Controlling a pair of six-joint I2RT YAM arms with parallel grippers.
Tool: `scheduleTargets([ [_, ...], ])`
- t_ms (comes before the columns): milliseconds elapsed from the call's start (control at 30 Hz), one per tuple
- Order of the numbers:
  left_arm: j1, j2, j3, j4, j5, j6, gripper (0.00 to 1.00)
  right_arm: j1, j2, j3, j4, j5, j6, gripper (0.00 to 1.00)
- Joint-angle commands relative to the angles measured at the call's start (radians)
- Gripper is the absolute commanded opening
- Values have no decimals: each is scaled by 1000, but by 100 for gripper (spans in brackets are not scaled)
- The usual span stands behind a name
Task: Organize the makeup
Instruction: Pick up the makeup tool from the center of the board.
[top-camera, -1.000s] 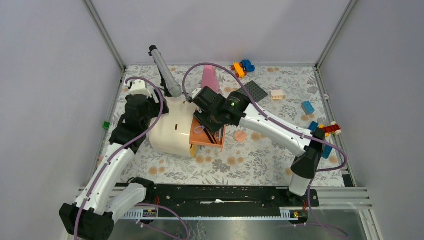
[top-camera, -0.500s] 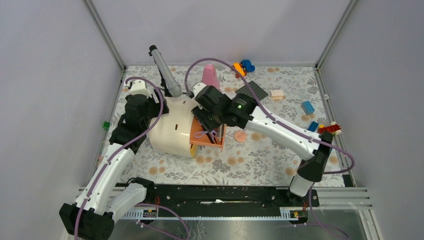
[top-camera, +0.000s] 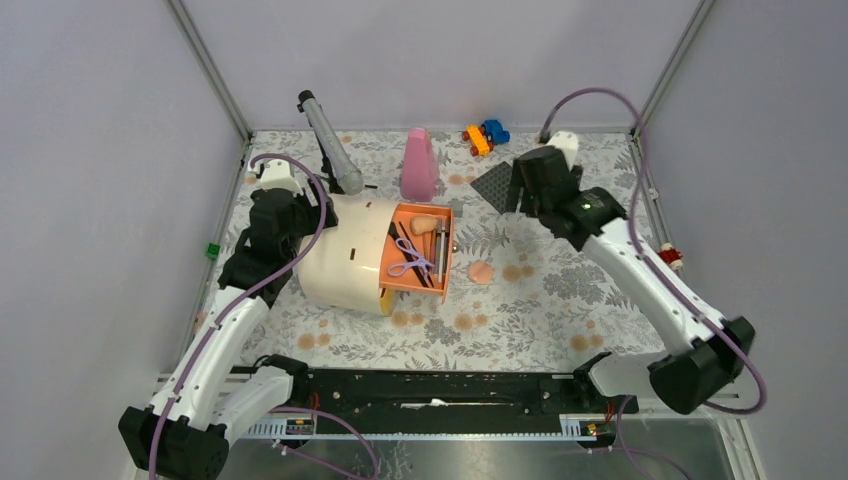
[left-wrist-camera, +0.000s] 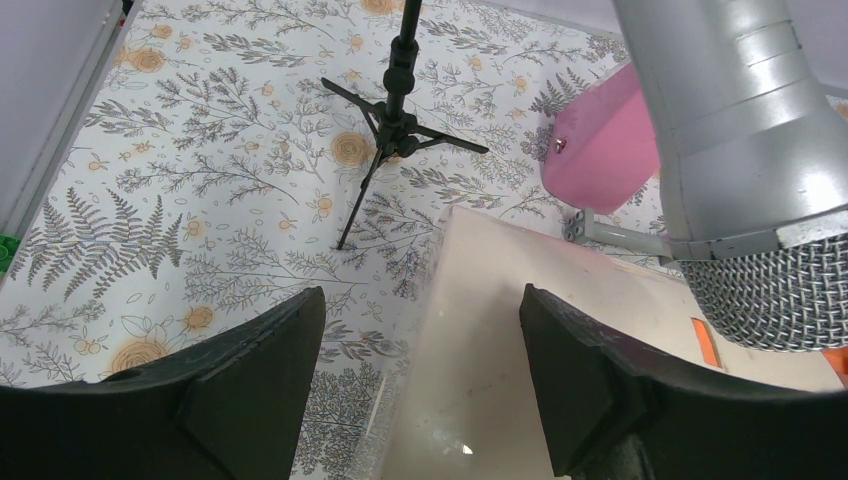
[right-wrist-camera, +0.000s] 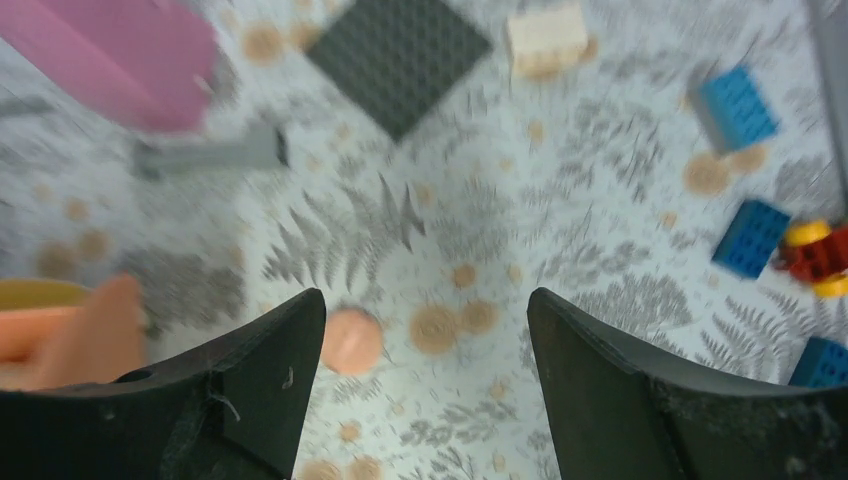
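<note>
A white rounded case (top-camera: 335, 260) lies left of centre with an orange tray (top-camera: 412, 288) standing out of its right side. In the tray lie a peach egg-shaped sponge (top-camera: 425, 225), thin brushes (top-camera: 408, 248) and a purple looped piece (top-camera: 410, 267). The round peach puff (top-camera: 481, 272) (right-wrist-camera: 352, 340) sits on the mat just right of the tray. My left gripper (top-camera: 300, 215) (left-wrist-camera: 420, 330) is open, its fingers straddling the case's (left-wrist-camera: 520, 340) left edge. Raised over the back right of the mat, my right gripper (top-camera: 515, 190) (right-wrist-camera: 427, 330) is open and holds nothing.
A tall pink cone-shaped bottle (top-camera: 419, 165) and a silver microphone (top-camera: 330, 150) on a small tripod stand behind the case. A dark grey studded plate (right-wrist-camera: 398, 55), a cream brick (right-wrist-camera: 546, 35) and blue bricks (right-wrist-camera: 735, 105) lie at the back right. Toy bricks (top-camera: 485, 135) sit by the back wall.
My right arm has pulled away from the orange tray to the back right, and its jaws have opened wider. The tray's contents now show. The left arm has not moved.
</note>
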Motion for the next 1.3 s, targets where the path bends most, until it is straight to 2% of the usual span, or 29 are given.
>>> scheduleTargets([
  [0,6,12,8,-60,17,13,78,-2,81,-152,9,-154,62,80],
  [167,6,10,8,-60,18,13,78,-1,114,-321,157,-321,82,79],
  [300,6,13,8,-59,19,14,78,-2,191,-353,207,-396,135,75],
  [433,6,17,8,-59,21,13,78,-2,276,-333,239,-444,167,56],
  [600,6,16,7,-59,18,13,78,-2,307,-344,303,-390,190,52],
  [900,6,21,8,-60,18,13,78,-3,440,-292,254,-377,163,49],
  [1267,7,25,8,-60,17,15,78,-2,477,-310,271,-394,146,45],
])
